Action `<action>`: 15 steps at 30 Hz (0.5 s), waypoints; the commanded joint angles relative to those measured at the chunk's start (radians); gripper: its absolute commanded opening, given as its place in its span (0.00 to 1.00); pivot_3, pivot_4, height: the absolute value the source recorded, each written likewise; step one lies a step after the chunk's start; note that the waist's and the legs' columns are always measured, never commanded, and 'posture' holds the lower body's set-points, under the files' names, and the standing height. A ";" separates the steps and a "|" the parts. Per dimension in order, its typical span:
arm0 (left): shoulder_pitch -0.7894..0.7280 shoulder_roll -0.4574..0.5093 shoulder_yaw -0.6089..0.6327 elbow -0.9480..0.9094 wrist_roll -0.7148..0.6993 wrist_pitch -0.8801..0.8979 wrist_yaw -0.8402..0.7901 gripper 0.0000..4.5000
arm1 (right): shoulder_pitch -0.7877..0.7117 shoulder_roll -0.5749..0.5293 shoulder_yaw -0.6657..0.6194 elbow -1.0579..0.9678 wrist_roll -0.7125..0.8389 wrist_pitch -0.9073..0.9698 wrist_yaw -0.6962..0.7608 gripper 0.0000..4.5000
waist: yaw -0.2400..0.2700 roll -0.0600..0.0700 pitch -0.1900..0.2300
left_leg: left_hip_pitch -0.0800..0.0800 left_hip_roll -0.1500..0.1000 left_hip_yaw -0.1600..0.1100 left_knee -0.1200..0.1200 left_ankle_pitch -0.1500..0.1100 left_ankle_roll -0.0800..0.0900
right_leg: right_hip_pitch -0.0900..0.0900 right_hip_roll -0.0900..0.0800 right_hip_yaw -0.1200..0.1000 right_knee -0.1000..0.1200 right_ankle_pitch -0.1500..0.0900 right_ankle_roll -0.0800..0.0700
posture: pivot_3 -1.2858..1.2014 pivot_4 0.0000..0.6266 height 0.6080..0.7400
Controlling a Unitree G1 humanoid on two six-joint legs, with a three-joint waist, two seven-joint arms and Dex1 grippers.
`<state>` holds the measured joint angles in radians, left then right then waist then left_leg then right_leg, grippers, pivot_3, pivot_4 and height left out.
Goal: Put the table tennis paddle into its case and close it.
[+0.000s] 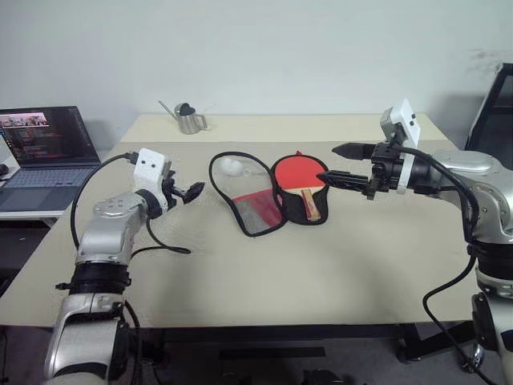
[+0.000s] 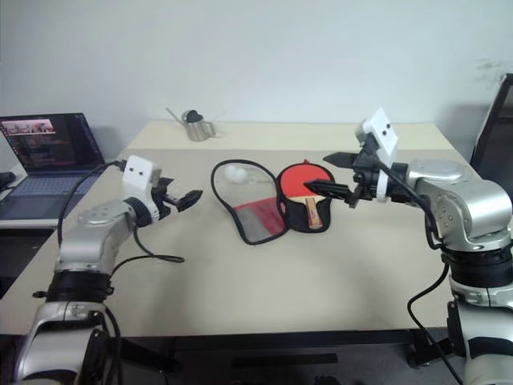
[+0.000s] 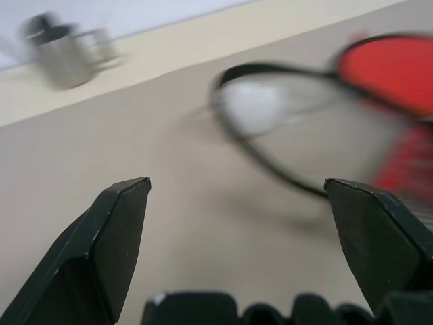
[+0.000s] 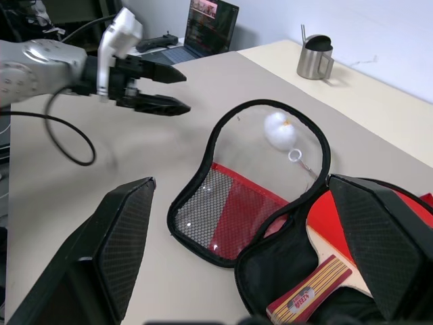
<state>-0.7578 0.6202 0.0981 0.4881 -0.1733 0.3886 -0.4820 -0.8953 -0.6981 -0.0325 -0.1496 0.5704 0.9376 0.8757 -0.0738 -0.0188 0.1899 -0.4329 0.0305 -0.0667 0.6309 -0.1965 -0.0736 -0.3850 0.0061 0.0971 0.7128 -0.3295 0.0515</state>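
The case [image 1: 258, 210] lies unzipped at the middle of the table, its red mesh flap spread toward my left. The table tennis paddle [image 1: 296, 171] rests in the black half, red face up, its wooden handle [image 4: 304, 291] pointing toward me. Just right of the paddle, raised off the table, my right gripper [image 1: 329, 163] is open and empty, pointing left over the case. Open and empty too, my left gripper [image 1: 192, 191] hovers left of the case flap and points at it. The right wrist view shows this left gripper [image 4: 172, 91] beyond the flap.
A white ball [image 1: 232, 166] lies inside the flap's black rim. At the table's far edge stands a metal jug [image 1: 189, 119]. An open laptop [image 1: 48, 152] sits on a side desk at the left. My left arm's black cable [image 1: 164, 241] loops onto the table.
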 commanded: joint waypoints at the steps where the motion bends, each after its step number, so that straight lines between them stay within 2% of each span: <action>1: -0.073 -0.030 -0.016 0.120 0.074 -0.088 0.086 1.00 | -0.011 -0.006 -0.013 -0.020 0.007 -0.009 -0.006 0.99 | 0.002 0.000 0.000 | 0.000 0.000 0.000 0.000 0.000 0.000 | 0.000 0.000 0.000 0.000 0.000 0.000 | 0.52 0.24 1.00; 4: -0.140 -0.084 -0.035 0.274 0.111 -0.127 0.127 1.00 | -0.008 -0.001 -0.013 -0.028 0.013 -0.005 -0.012 0.99 | 0.013 0.000 0.000 | 0.000 0.000 0.000 -0.001 0.000 0.000 | 0.000 0.000 -0.001 0.000 0.000 0.000 | 0.52 0.24 1.00; 9: -0.215 -0.175 -0.067 0.481 0.141 -0.179 0.102 1.00 | -0.015 -0.002 -0.014 -0.025 0.012 -0.009 -0.017 0.99 | 0.018 0.000 0.000 | -0.001 0.000 0.000 -0.001 0.000 0.000 | 0.000 0.000 -0.001 -0.001 0.000 0.000 | 0.52 0.24 1.00; 15: -0.304 -0.281 -0.005 0.653 0.098 -0.245 0.090 1.00 | -0.022 0.001 -0.040 -0.025 0.023 0.003 -0.051 0.99 | 0.022 0.000 0.000 | -0.001 -0.001 0.000 0.000 0.000 0.000 | 0.000 0.000 -0.001 0.000 0.000 0.000 | 0.52 0.24 1.00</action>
<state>-1.0295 0.3483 0.0764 1.1225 -0.0589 0.1772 -0.3842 -0.8924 -0.6915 -0.0281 -0.1503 0.5729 0.9430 0.8329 -0.0518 -0.0191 0.1900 -0.4338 0.0298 -0.0668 0.6306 -0.1964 -0.0737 -0.3853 0.0060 0.0961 0.7125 -0.3295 0.0515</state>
